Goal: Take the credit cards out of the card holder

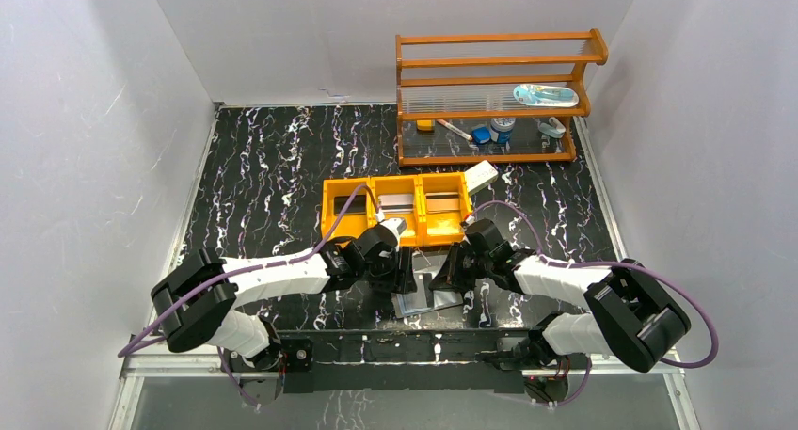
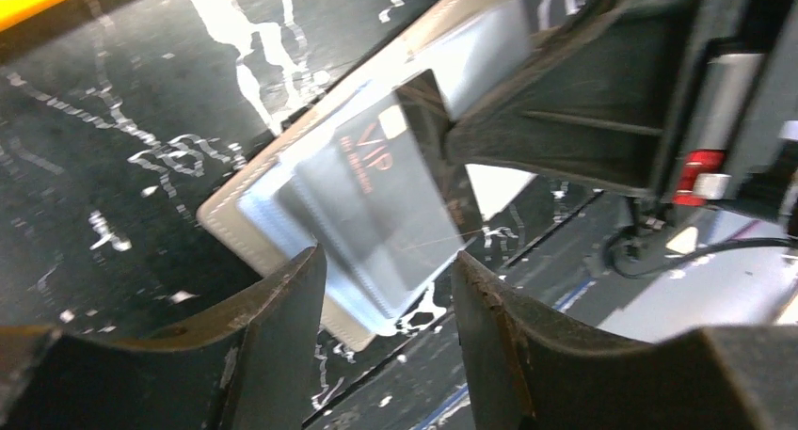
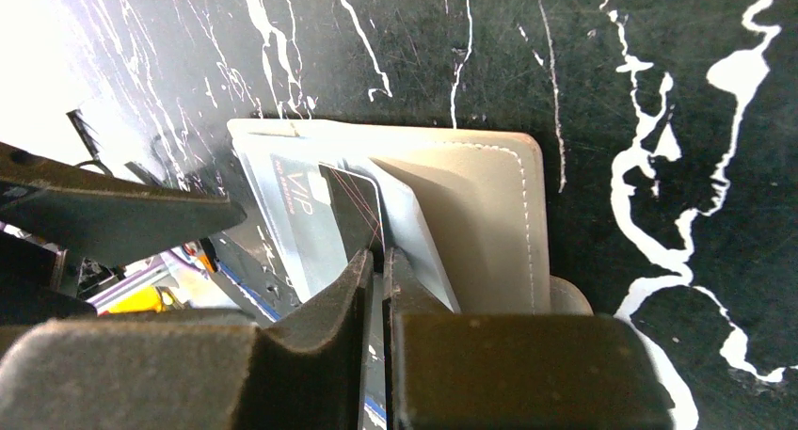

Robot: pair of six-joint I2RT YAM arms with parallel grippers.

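Top view: wallet (image 1: 428, 300) lies open on the table (image 1: 282, 167), near its front edge. Left wrist: left claw (image 2: 388, 262) gapes wide, empty, just over the wallet. Right wrist: right claw (image 3: 378, 257) pinched tight on dark card (image 3: 353, 206) in the wallet

— Item one, top external?
— Fixed, high behind both arm bases, facing down and forward. Far off, whole worktop (image 1: 273, 167) covered.
— Items two and three?
— Wrist cameras, very close, each looking along its own fingers (image 2: 273, 345) onto the worktop. All three share the card holder (image 3: 489, 195). The left one also catches the right hand (image 2: 452, 140).
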